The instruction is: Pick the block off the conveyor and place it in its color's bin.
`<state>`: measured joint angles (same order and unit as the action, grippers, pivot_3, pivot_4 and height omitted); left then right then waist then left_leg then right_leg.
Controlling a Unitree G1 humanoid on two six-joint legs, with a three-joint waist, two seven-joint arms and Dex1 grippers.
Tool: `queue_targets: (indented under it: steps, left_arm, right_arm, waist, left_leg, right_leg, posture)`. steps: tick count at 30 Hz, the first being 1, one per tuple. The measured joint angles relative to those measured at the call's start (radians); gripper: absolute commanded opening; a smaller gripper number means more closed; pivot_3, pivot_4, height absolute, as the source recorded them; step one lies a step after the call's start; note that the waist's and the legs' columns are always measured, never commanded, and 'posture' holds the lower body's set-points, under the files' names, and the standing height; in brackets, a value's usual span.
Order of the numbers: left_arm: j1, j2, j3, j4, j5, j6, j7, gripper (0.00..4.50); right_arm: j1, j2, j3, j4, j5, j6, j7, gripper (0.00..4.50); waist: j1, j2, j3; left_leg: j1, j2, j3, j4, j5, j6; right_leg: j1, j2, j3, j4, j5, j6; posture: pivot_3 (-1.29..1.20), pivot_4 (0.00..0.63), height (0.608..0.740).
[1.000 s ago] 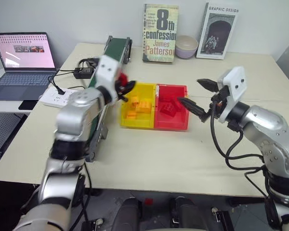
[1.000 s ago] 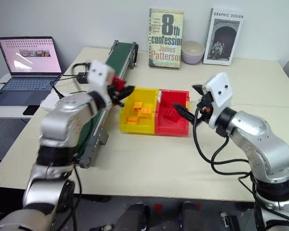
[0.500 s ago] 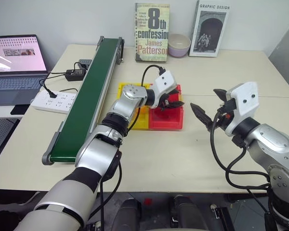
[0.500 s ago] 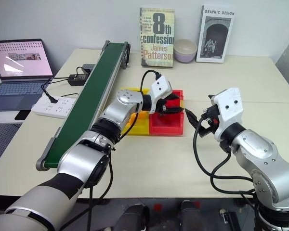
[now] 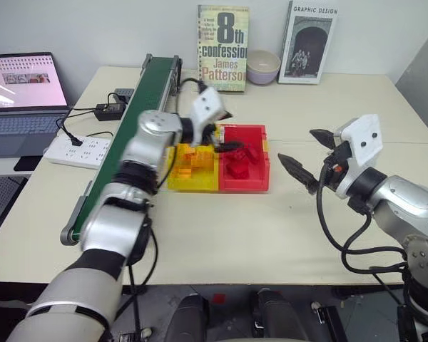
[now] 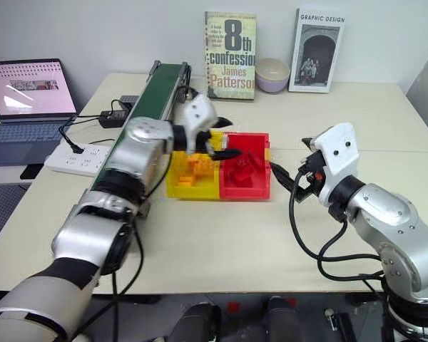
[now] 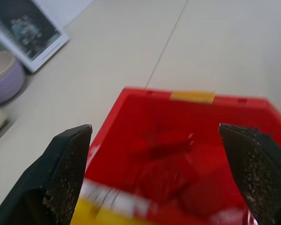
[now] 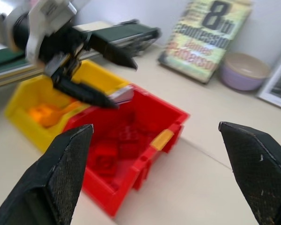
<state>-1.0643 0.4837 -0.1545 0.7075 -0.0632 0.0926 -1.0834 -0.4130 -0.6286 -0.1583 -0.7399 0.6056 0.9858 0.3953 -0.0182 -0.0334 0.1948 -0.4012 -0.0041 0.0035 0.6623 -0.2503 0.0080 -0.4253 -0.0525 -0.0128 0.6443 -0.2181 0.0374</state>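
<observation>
The red bin stands mid-table, joined to a yellow one. A few red bricks lie inside it, and I cannot single out the block among them. My left gripper hovers open and empty above the seam between the two bins, pointing across the red bin. Its spread fingers also appear in the right wrist view. To the left, the conveyor runs back along the table with a bare green belt. My right gripper hangs open and empty just right of the red bin.
The yellow bin holds orange bricks. Two books and a lilac bowl stand along the back edge. A laptop, power strip and cables lie left of the conveyor.
My left gripper carried a red block from beside the conveyor to over the red bin, opened, and drew back a little toward the yellow bin. The right gripper shifted a little to the right.
</observation>
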Motion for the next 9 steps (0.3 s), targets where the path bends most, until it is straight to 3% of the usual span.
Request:
queue_targets:
  steps: [3, 9]
  left_arm:
    - [0.123, 0.132, 0.046, -0.175, -0.023, 0.131, -0.037, 4.49]
    - [0.31, 0.268, 0.154, -0.525, -0.112, 0.375, -0.032, 4.49]
  right_arm:
    - [-0.026, -0.038, 0.008, 0.069, 0.019, -0.053, 0.11, 4.5]
    - [-0.097, -0.077, 0.052, 0.209, 0.018, -0.148, 0.257, 4.5]
  waist:
    - [-0.007, 0.0, 0.0]
    - [0.004, 0.0, 0.0]
  left_leg:
    - [0.0, 0.0, -0.001, 0.0, 0.0, 0.0]
    - [0.0, -0.001, -0.002, 0.002, 0.0, 0.0]
  right_leg:
    - [0.0, 0.0, -0.001, 0.0, 0.0, 0.0]
    - [0.002, -0.002, -0.001, -0.001, 0.0, 0.0]
  posture:
    - [0.0, 0.15, 0.74]
    - [0.0, 0.15, 0.74]
